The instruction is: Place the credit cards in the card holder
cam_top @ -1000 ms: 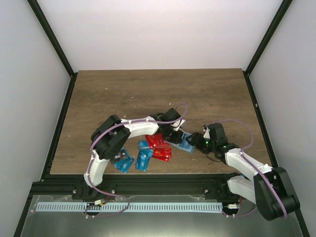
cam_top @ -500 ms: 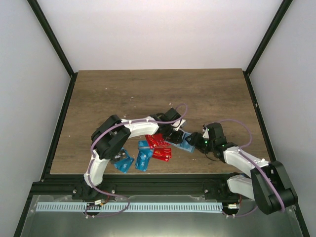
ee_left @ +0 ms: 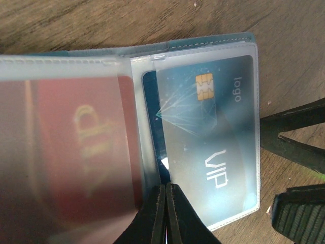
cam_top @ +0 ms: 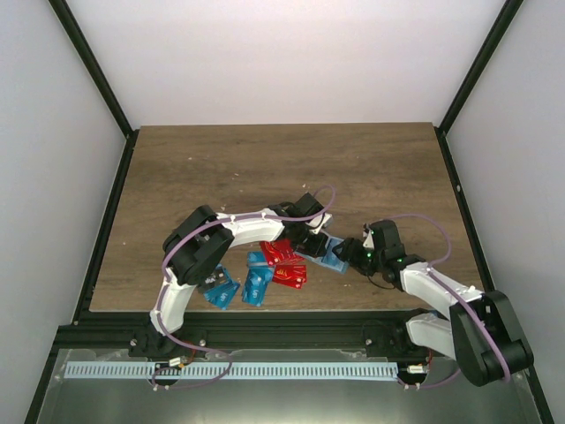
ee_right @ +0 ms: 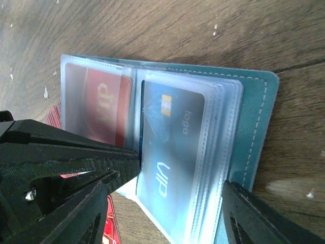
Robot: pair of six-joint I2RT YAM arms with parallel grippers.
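The teal card holder (ee_right: 260,116) lies open on the table, its clear sleeves up. A blue card (ee_left: 203,132) sits most of the way inside the right sleeve, its dark left edge still showing. The left sleeve holds a red card (ee_right: 101,104). My left gripper (ee_left: 166,195) is shut, and its tips touch the blue card's near edge at the sleeve mouth. My right gripper (ee_right: 170,208) is open and straddles the holder's near end, with nothing pinched. In the top view both grippers meet at the card holder (cam_top: 331,258).
Several loose red cards (cam_top: 284,263) lie just left of the holder. Several bright blue cards (cam_top: 256,284) lie further left near the front edge, partly under the left arm. A black rail (cam_top: 265,331) borders the table's near side.
The right arm's elbow has shifted slightly. Both grippers, the holder and the loose cards stay where they were.
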